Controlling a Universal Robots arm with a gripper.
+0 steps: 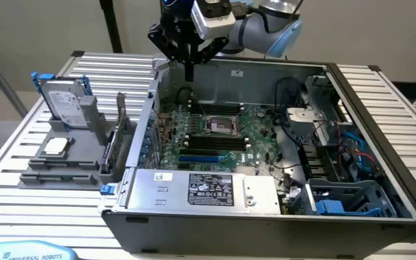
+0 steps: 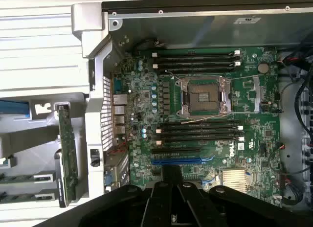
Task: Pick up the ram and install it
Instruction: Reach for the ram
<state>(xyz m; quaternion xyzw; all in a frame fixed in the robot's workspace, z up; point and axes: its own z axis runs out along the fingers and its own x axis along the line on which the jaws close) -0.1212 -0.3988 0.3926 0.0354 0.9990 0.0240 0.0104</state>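
Ram (image 2: 29, 178) seems to sit on edge in the gray holder (image 1: 78, 162), perpendicular to the motherboard slots (image 2: 200, 131). Gripper (image 1: 189, 77) is pinched together, empty, above the case (image 1: 266, 67).

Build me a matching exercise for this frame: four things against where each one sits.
1 gripper
2 hard drive
3 power supply
4 processor socket

A centre of the motherboard
B upright in the grey holder outside the case
C above the case's far wall in the exterior view
D inside the case, along its near wall

Pairs: 1-C, 2-B, 3-D, 4-A
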